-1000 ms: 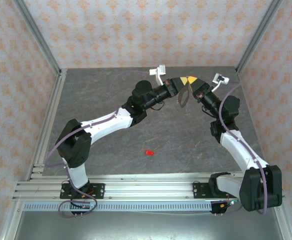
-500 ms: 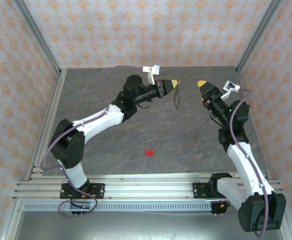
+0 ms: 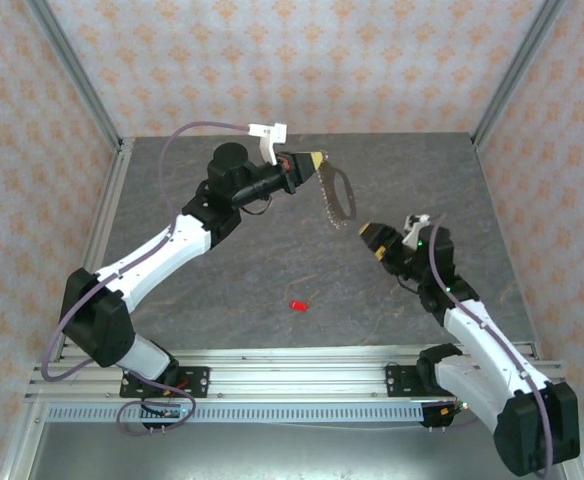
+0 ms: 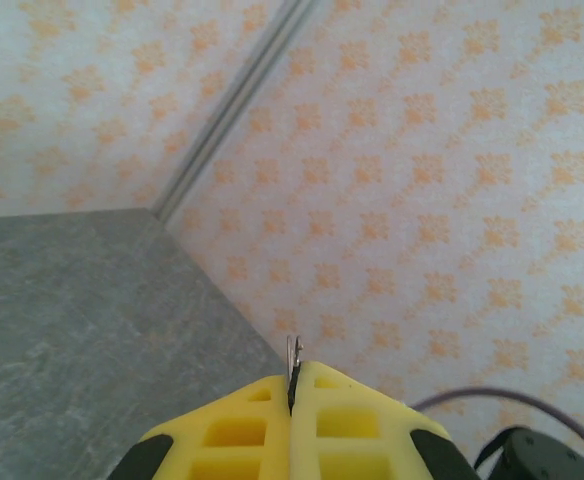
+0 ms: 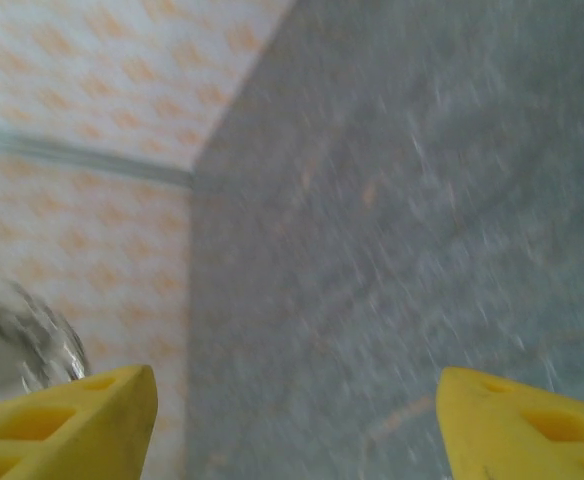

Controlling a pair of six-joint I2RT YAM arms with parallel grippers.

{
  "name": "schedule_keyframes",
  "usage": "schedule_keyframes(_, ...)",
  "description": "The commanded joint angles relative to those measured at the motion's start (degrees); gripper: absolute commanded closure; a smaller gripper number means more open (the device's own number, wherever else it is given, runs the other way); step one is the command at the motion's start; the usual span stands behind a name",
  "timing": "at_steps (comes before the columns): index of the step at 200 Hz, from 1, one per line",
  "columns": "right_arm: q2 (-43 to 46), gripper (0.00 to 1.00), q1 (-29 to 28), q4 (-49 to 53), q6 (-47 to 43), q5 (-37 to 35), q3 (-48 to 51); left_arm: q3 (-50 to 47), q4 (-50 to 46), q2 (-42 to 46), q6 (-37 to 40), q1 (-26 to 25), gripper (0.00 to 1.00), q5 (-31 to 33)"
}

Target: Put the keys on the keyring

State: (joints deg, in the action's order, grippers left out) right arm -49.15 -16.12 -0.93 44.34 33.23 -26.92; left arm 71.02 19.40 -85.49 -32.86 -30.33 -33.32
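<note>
The keyring point(image 3: 337, 197), a thin grey-brown oval loop with a beaded fringe, hangs in the air above the back of the table. My left gripper point(image 3: 313, 159) is shut on its upper end. In the left wrist view the yellow pads point(image 4: 352, 420) are pressed together, and a sliver of the keyring point(image 4: 294, 352) sticks out between the tips of the left gripper point(image 4: 294, 385). The keys, one tiny red piece point(image 3: 298, 305), lie on the table near the front middle. My right gripper point(image 3: 375, 238) is open and empty, right of and below the ring. Its fingers point(image 5: 72, 420) stand wide apart around the right gripper's point(image 5: 297, 430) gap, with the blurred keyring point(image 5: 22, 325) at the far left.
The grey stone-patterned table point(image 3: 222, 270) is boxed in by patterned walls and aluminium posts point(image 3: 77, 75). An aluminium rail point(image 3: 272, 375) runs along the near edge. A purple cable point(image 3: 197, 128) arcs over the left arm.
My right gripper has let go of the keyring, opened, and moved down and toward the near side. The left arm has swung left, carrying the ring with it.
</note>
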Motion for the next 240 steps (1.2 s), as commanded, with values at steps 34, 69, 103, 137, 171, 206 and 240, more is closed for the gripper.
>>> schedule_keyframes(34, -5.43, 0.41, -14.1, 13.3, -7.95, -11.55, -0.49, -5.89, -0.87, 7.85, 1.92, 2.92, 1.0, 3.75)
schedule_keyframes(69, -14.65, 0.47, -24.47, 17.64, -10.82, -17.13, -6.95, -8.85, -0.43, 10.23, 1.92, 4.67, 1.0, 5.28)
schedule_keyframes(103, -23.91, 0.53, -33.12, 22.83, -16.25, -23.79, -13.62, -11.16, 1.81, 10.41, 0.6, 7.05, 1.0, 5.11)
schedule_keyframes(137, -29.95, 0.56, -37.91, 24.08, -20.0, -26.36, -16.9, -12.31, 1.87, 11.28, -0.05, 9.66, 1.0, 5.0)
schedule_keyframes(171, -34.55, 0.57, -41.99, 25.07, -22.6, -28.82, -19.67, -12.66, 1.26, 12.74, -0.2, 12.06, 1.0, 4.33)
schedule_keyframes(206, -38.0, 0.59, -44.26, 25.37, -23.1, -30.77, -22.19, -12.73, 0.67, 13.69, -0.12, 13.0, 1.0, 3.79)
schedule_keyframes(240, -40.66, 0.61, -44.37, 25.71, -24.07, -30.86, -24.09, -13.01, 0.55, 14.52, -0.28, 13.45, 1.0, 3.88)
